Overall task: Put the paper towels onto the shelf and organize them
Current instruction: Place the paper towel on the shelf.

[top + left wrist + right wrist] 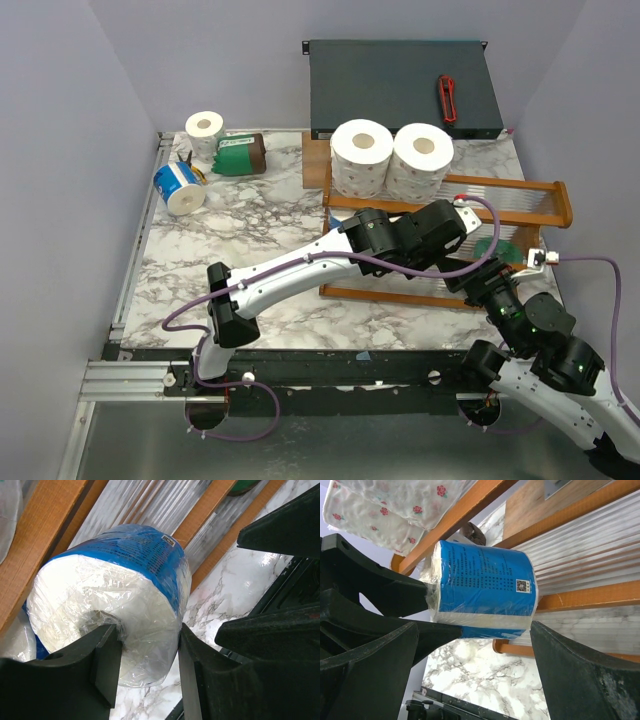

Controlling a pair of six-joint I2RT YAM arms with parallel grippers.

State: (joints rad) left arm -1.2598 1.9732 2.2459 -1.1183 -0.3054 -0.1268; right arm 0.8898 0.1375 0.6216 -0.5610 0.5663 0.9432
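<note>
The top camera looks down from high up behind the arms (300, 272) at the whole table (250, 225), while both wrist cameras sit very close to one blue roll (110, 595), the left facing its flat end, the right its side, both also catching the shelf (580, 600).

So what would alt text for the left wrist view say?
A blue-wrapped paper towel roll fills the view, pinched by the left gripper with one finger in its hollow core and one outside. Behind it run the shelf's orange wooden rails and clear ribbed plastic, with marble table at lower right.
</note>
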